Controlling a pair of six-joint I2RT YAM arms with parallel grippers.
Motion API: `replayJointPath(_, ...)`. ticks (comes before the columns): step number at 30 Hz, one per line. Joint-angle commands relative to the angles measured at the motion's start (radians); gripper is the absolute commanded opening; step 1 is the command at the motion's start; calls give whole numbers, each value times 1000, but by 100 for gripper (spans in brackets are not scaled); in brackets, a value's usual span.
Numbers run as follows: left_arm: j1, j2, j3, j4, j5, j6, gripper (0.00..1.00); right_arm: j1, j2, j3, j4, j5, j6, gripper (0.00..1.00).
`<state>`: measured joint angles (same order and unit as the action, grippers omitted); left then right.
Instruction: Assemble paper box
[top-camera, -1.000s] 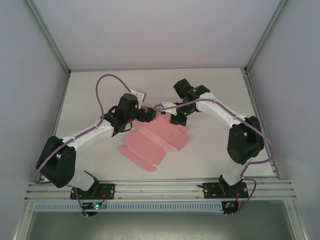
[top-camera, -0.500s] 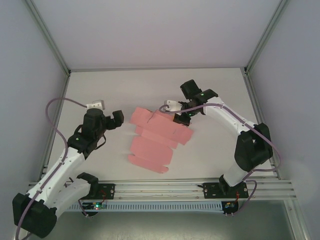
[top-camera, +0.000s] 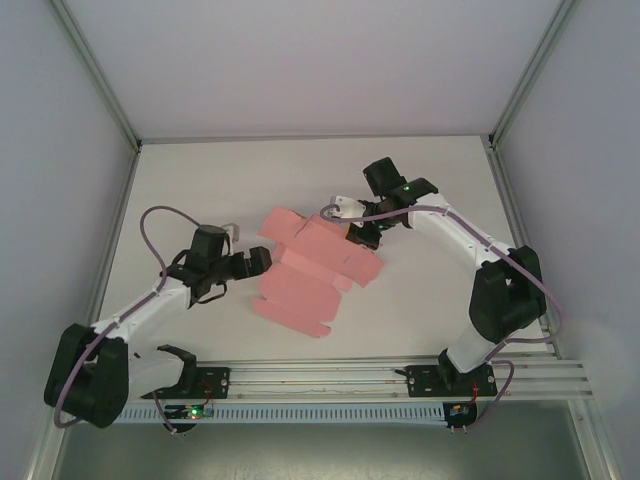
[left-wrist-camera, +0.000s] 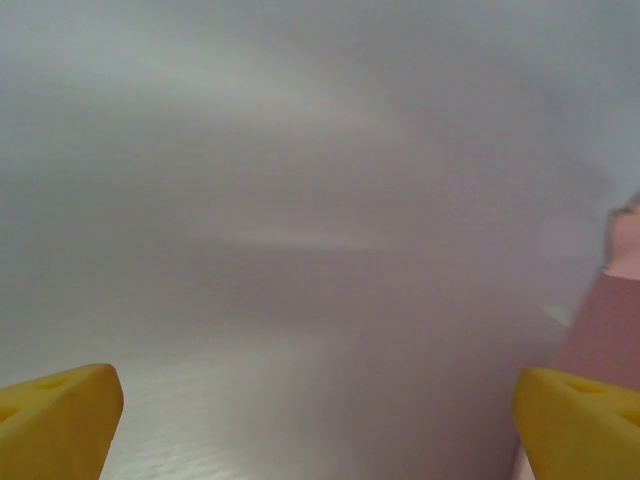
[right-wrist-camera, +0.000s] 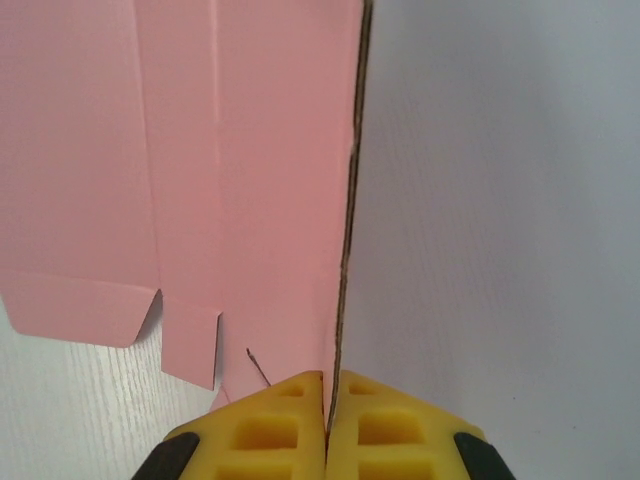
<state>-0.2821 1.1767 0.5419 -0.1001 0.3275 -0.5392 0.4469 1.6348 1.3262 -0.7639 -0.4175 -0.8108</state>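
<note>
Edgewise between right gripper (right-wrist-camera: 327, 392) fingers (right-wrist-camera: 268, 432) — paper box (right-wrist-camera: 250, 180)

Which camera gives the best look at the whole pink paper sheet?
Top external: the pink sheet shows whole, flaps included. Right wrist shows its edge pinched between the right fingers; left wrist catches a blurry corner.

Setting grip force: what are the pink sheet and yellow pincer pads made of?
Paper box: thin matte pink card, going by scored folds and a dark cut edge. Pads: probably soft foam or rubber, matte yellow with square recesses.
</note>
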Motion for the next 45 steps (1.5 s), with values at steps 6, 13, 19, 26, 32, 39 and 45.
replayJointPath(6,-63,77,45,186,100,90,100,1,-6,-23,23,-50,26,0)
replayJointPath(13,-145,192,82,195,-52,96,100,32,-11,-49,60,-40,27,0)
replayJointPath(19,-148,180,73,167,-137,71,100,64,-18,-63,136,146,70,0)
replayJointPath(26,-138,-11,89,-61,-333,48,100,151,-25,-71,245,535,16,0)
replayJointPath(32,-75,-126,94,-155,-467,31,100,210,-53,-136,444,749,-100,0)
replayJointPath(39,116,-64,111,-103,-463,-68,100,285,-77,-282,697,825,-294,0)
replayJointPath(45,207,114,188,22,-402,-34,100,315,-63,-373,864,861,-329,0)
